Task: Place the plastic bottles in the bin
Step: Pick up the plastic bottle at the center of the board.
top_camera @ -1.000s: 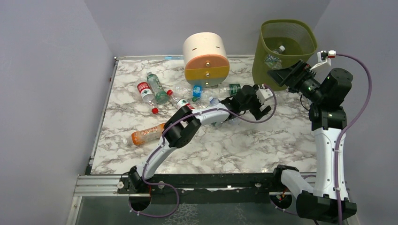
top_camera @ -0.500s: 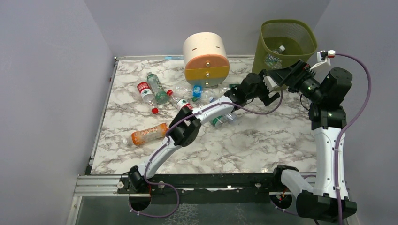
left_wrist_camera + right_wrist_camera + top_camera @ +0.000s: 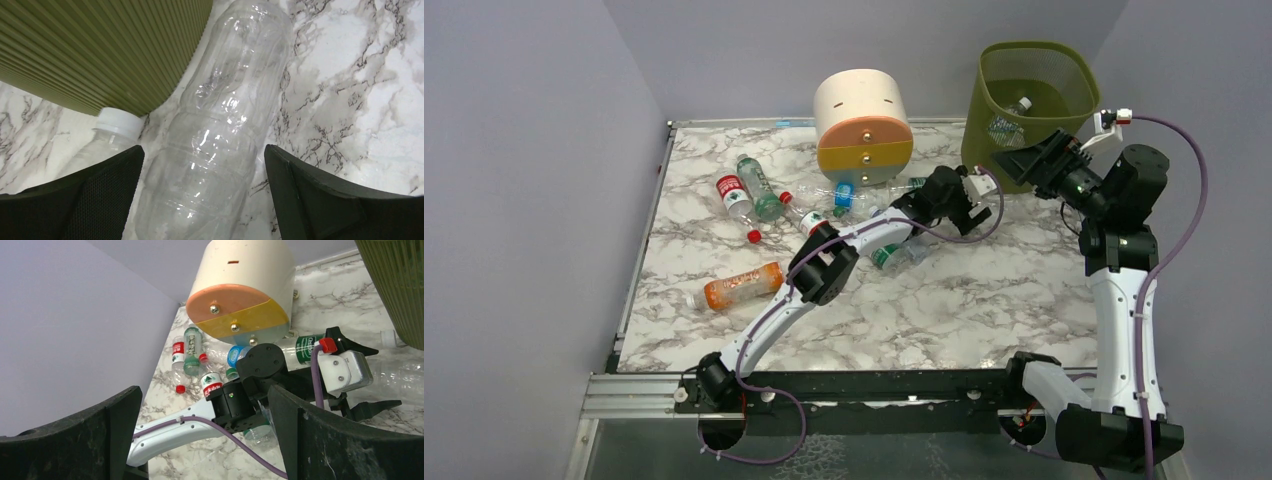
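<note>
Clear ribbed bottle [image 3: 215, 125] beside bin [image 3: 100, 45]

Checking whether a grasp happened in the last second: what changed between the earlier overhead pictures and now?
The left gripper swung from mid-table up toward the bin, then eased back slightly. It is now open over a clear bottle lying beside the bin. Nothing was grasped or released. The right gripper, open near the bin, the bottle inside it and the scattered bottles stayed put as far as visible.
</note>
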Tool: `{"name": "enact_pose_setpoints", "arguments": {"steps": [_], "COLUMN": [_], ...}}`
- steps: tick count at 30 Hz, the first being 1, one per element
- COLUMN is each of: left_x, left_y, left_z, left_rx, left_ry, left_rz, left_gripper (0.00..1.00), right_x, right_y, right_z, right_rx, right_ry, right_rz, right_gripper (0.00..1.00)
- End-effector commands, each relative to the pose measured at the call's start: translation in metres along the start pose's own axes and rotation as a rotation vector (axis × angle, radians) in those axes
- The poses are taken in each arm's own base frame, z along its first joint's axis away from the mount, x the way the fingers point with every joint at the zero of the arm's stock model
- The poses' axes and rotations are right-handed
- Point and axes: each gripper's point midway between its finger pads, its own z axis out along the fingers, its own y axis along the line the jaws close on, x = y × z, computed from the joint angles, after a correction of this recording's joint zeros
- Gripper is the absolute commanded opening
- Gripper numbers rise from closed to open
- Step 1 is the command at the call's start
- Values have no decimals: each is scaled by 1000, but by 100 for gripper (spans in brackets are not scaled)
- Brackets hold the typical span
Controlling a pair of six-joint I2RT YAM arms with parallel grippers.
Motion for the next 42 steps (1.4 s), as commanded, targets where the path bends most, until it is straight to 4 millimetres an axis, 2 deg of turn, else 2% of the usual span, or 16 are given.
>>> {"name": "enact_pose_setpoints", "arguments": {"steps": [1, 6, 11, 16, 21, 25, 29, 36, 37, 42], "left_x": [-10, 4, 3, -6, -15, -15, -26, -39, -35, -40], "left_y": [-23, -46, -60, -61, -60, -60, -60, -70, -73, -70], "left_z": [-4, -13, -14, -22, -40, -64, -93, -149, -156, -191], "left_rx": [68, 68, 93, 95, 74, 43, 11, -20, -22, -69], "left_ry": [-29, 2, 14, 16, 8, 15, 10, -21, -11, -12], "left_rz": [-6, -8, -26, -31, -40, -52, -88, -173, -180, -184], "left_gripper": [95, 90, 73, 56, 54, 53, 51, 51, 51, 51], "right_x": [1, 4, 7, 6, 6, 2, -6, -31, -34, -33], "right_y": [4, 5, 6, 9, 9, 13, 17, 22, 24, 21], "right_z": [1, -1, -3, -6, -9, -10, -8, -5, -5, -3], "right_rx": [-41, -45, -47, -45, -36, -36, -44, -19, -18, -6], "right_ry": [4, 6, 7, 4, 0, -7, -21, -66, -70, -57], "right_rz": [-21, -20, -18, -24, -26, -30, -22, -46, -50, -50], "right_gripper": [100, 100, 100, 100, 100, 100, 100, 100, 100, 100]}}
